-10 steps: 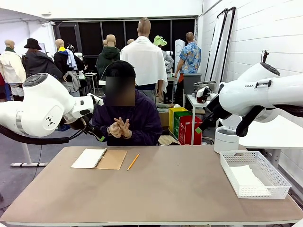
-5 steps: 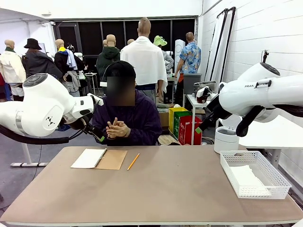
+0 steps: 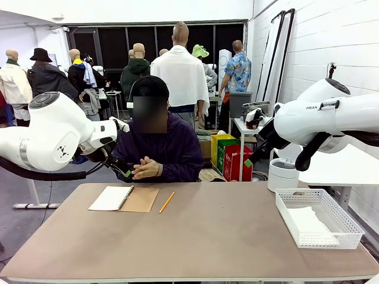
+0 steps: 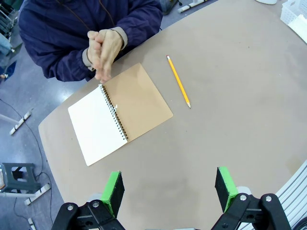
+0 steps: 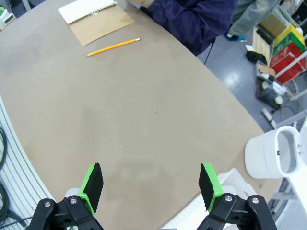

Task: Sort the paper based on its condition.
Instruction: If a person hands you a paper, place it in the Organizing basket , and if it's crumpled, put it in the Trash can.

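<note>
Brown table carries an open notebook and a pencil, both ahead of the left gripper, whose jaws stand wide and empty. Right gripper likewise gapes wide above bare tabletop. Paper lies in the basket, whose corner shows just beside the right gripper's fingers. A person's clasped hands hover beyond the notebook.

light: bright, even, overhead | shadows: soft, faint | focus: sharp | wrist views: wide-angle edge bending
</note>
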Tool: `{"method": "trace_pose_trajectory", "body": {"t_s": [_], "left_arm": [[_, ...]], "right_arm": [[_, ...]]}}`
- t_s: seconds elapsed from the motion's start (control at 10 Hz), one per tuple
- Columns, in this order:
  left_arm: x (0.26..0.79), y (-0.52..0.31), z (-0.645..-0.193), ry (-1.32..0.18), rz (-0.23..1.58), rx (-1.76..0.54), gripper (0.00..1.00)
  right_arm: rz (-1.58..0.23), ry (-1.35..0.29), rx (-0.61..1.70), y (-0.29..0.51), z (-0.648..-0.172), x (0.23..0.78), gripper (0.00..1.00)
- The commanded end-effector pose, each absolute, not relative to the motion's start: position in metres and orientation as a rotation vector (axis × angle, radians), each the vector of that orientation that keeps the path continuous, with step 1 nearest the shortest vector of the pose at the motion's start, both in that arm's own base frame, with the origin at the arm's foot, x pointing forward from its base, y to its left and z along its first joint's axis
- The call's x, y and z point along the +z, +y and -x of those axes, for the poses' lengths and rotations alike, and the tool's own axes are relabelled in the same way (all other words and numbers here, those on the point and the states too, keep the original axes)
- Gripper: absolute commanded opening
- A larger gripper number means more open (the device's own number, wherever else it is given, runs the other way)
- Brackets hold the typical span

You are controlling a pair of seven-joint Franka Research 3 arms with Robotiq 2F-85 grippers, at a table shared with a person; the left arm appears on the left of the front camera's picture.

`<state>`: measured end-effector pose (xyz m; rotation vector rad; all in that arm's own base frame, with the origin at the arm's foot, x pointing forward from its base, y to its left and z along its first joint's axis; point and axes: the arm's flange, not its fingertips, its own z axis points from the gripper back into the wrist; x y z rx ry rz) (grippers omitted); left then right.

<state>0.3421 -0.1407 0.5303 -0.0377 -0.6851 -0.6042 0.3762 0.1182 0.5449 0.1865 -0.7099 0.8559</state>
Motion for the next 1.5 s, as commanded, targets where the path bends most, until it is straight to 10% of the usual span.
{"method": "trace_pose_trajectory", "body": {"t_s": [0.0,1.4], "left_arm": [[0.5298,-0.1395,-0.3425,-0.684,0.037,-0.603,1.0],[0.5298,-0.1395,-0.3425,-0.684,0.037,-0.603,1.0]], "right_arm": [[-0.176,-0.708,0.846,0.1181,-0.3757,0.5441,1.0],[-0.186,-0.71,0.856,0.1182,-0.3762,0.5449,1.0]]}}
